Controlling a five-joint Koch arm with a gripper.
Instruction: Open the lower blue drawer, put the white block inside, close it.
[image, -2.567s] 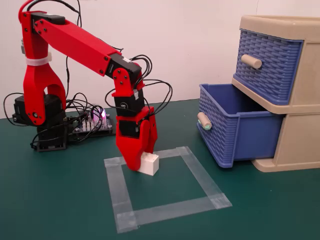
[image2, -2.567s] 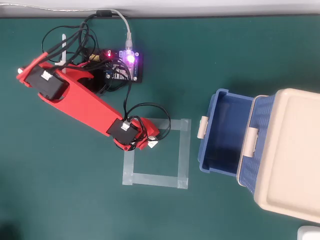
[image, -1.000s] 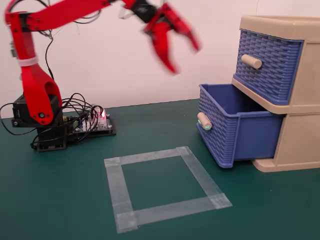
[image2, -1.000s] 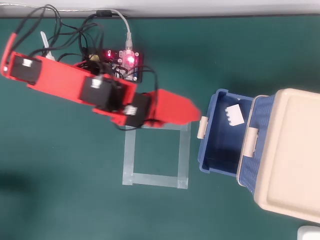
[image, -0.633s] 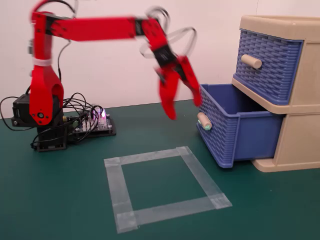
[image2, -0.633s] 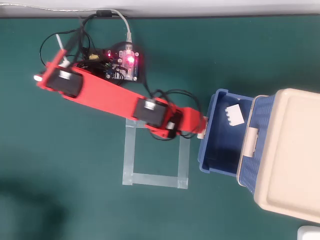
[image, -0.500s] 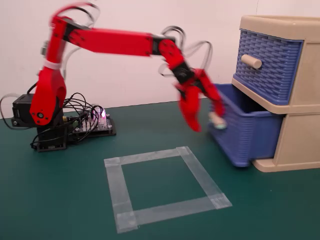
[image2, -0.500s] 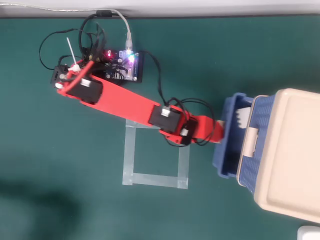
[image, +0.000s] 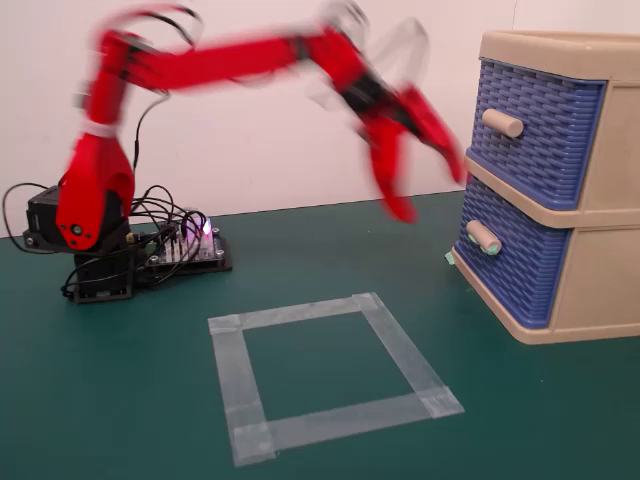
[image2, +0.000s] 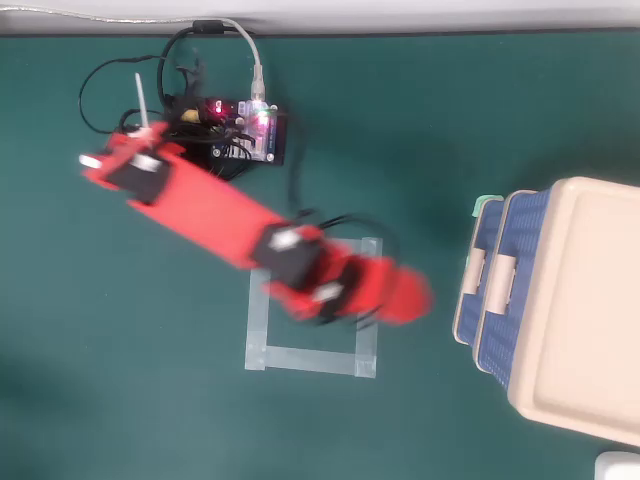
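The lower blue drawer (image: 512, 268) is pushed flush into the beige cabinet (image: 600, 275), and its mint-tipped handle (image: 483, 238) faces the arm. From overhead only the drawer's front edge (image2: 466, 290) shows. The white block is hidden. My red gripper (image: 428, 192) is motion-blurred in the air, left of the cabinet and above the handle's height. Its two fingers are spread apart with nothing between them. Overhead, the gripper (image2: 420, 298) hovers a short way left of the drawer front without touching it.
The upper blue drawer (image: 540, 130) with its plain beige handle is closed. A clear tape square (image: 330, 375) marks the green mat in front of the arm. The arm's base and a lit controller board (image2: 250, 130) with cables sit at the back left.
The lower drawer, half open with the gripper at its handle, is now fully closed. The gripper has pulled back left and risen away from it.
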